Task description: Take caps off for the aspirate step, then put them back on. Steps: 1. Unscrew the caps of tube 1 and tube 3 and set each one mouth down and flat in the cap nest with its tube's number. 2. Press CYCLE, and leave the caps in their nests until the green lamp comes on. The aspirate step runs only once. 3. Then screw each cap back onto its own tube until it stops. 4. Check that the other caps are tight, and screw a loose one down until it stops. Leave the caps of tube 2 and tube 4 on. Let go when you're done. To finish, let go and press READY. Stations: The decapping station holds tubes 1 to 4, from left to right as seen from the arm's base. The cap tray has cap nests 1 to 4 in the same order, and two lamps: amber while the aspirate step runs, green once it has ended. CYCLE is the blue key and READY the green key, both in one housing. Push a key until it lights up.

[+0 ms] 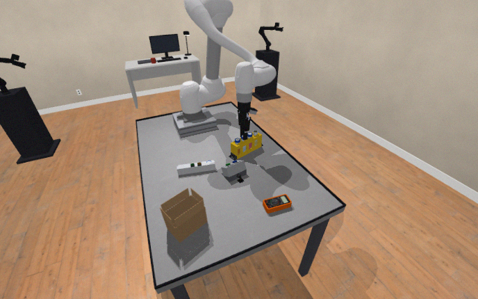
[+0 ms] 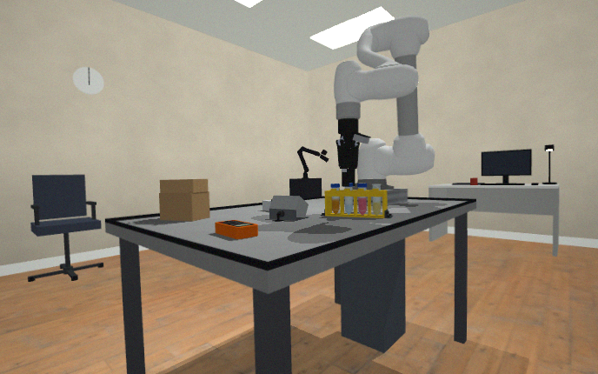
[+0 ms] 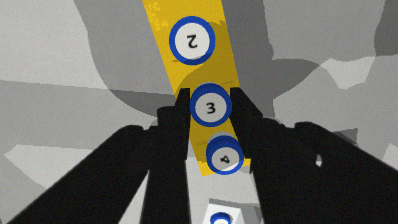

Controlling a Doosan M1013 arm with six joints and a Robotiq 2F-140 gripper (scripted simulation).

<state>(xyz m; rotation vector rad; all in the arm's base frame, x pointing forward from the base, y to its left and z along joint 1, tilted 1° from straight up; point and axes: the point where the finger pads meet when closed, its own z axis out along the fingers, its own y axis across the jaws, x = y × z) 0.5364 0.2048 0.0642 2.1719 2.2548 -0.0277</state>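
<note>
While the gripper [image 3: 210,106] hangs plumb over the yellow decapping station [image 1: 246,145], its two black fingers stand closed to a narrow gap, one on each flank of cap 3 [image 3: 210,106], and I judge them clamped on that cap rather than merely beside it, since the pads look to touch its blue rim at 9 and 3 o'clock in the wrist view. Cap 3 sits dead centre between the fingers on its tube in the rack, so nothing lies off to either side: the turn that the unscrewing calls for goes about the tube's upright long axis, which runs straight up into the wrist. Along the rack's row, cap 2 [image 3: 191,40] lies at 12 o'clock from the held cap and cap 4 [image 3: 224,155] at 6 o'clock, both just beside it and outside the fingers. Tube 1's place is out of the wrist view; in the top view the rack's far end slot seems uncapped, though that is too small to be sure. Outward on the grey table [image 1: 300,208], the grey key housing [image 1: 234,170] sits near the rack and the white cap tray [image 1: 196,167] just beyond it, with a cardboard box [image 1: 183,213] and an orange multimeter [image 1: 276,203] well apart toward the table's near end. Around stand a wooden floor, a white desk [image 1: 162,67] with a monitor [image 1: 164,44], and two black camera pedestals [image 1: 19,118].
</note>
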